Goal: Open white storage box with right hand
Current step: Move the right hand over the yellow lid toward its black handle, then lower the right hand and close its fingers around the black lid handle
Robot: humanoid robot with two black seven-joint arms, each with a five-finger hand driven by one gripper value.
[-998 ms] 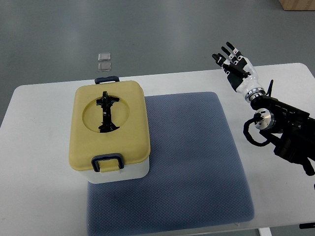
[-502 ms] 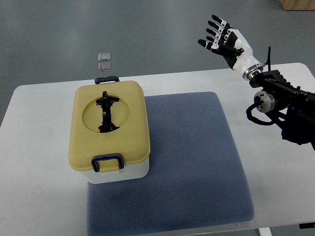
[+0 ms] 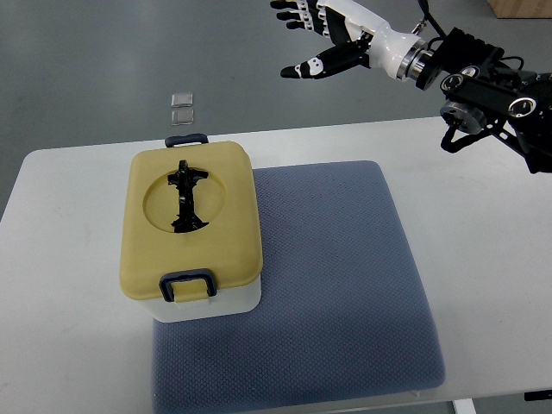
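table: white, rounded corners; left and right strips bare, far edge bare behind the mat
mat: blue-grey textured pad, covers centre to near edge of table, reaches close to the near edge
white storage box: on the left part of the table, its right side sitting on the mat's left edge; near the far-left portion, well clear of the table's right edge
lid: yellow-tan, closed flat on the box; contents hidden
lid handle: black, folded down in a round recess at lid centre
latches: dark clip at near side, another at far side, both down against the lid
right hand: white with black fingertips, up at the far edge of the picture, beyond the table's far edge; fingers spread, thumb apart, holding nothing; well apart from the box
right arm: black forearm and joints entering from the right edge, above the table's far-right corner
open room: mat right of the box free; whole right half of table free
floor: grey, two small clear squares just beyond the table's far edge, behind the box
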